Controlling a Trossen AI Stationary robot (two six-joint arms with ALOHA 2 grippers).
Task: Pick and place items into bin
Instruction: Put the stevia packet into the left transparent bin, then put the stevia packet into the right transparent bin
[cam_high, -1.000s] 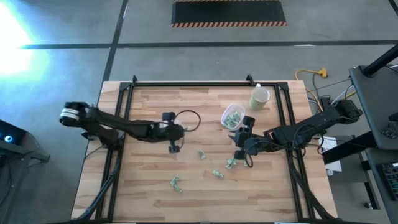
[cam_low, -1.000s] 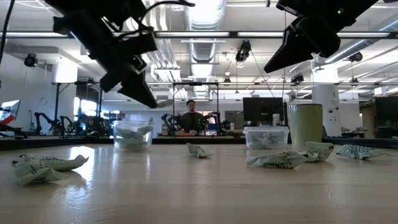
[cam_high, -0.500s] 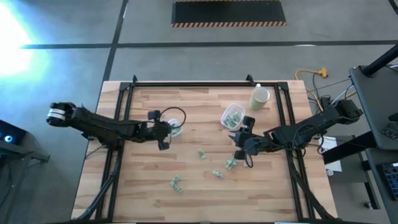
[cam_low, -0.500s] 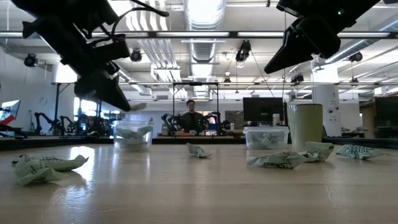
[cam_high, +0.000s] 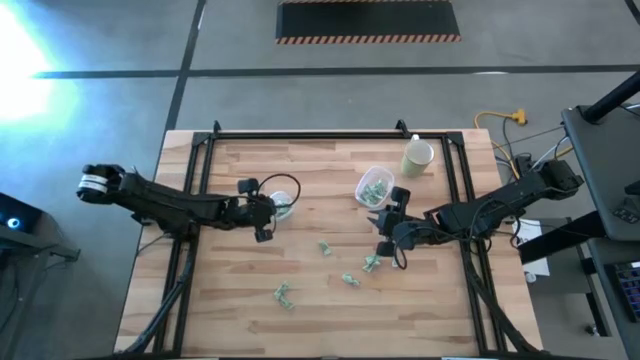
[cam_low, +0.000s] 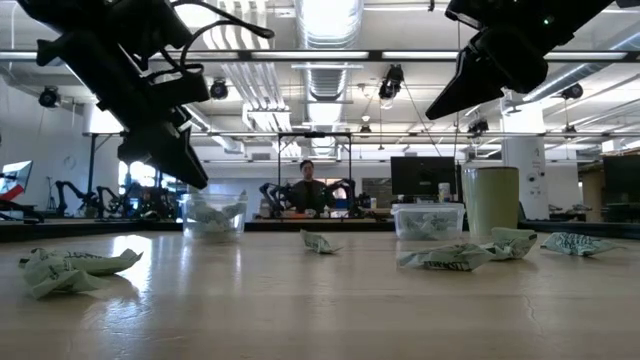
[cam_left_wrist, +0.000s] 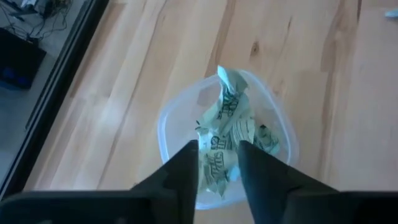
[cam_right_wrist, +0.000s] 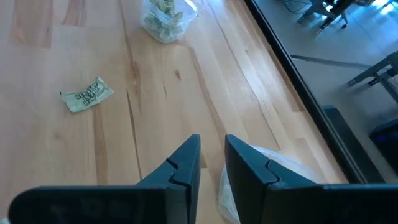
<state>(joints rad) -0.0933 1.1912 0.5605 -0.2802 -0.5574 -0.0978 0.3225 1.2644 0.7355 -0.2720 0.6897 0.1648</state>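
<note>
The items are small crumpled pale green and white pieces. Several lie loose on the wood (cam_high: 325, 248) (cam_high: 371, 263) (cam_high: 350, 279) (cam_high: 283, 295). Others fill two clear tubs, the left tub (cam_high: 284, 205) (cam_left_wrist: 224, 143) and the right tub (cam_high: 374, 187). My left gripper (cam_high: 264, 218) (cam_left_wrist: 217, 158) hangs open just above the left tub's near-left rim, empty, with the heap of pieces (cam_left_wrist: 225, 121) below its fingers. My right gripper (cam_high: 386, 246) (cam_right_wrist: 212, 155) waits above the table near the right tub, fingers slightly apart and empty.
A tall cream-coloured cup (cam_high: 418, 155) (cam_low: 491, 200) stands by the far edge, behind the right tub. One loose piece (cam_right_wrist: 87, 94) lies ahead of the right gripper. A black frame runs round the table edges (cam_high: 330, 138). Several loose pieces lie across the near half.
My left gripper has moved from the table's middle toward the left and far side and now hangs over the left tub. Half a second ago a pale piece showed at its fingertips; it is gone from there now. My right arm has kept still.
</note>
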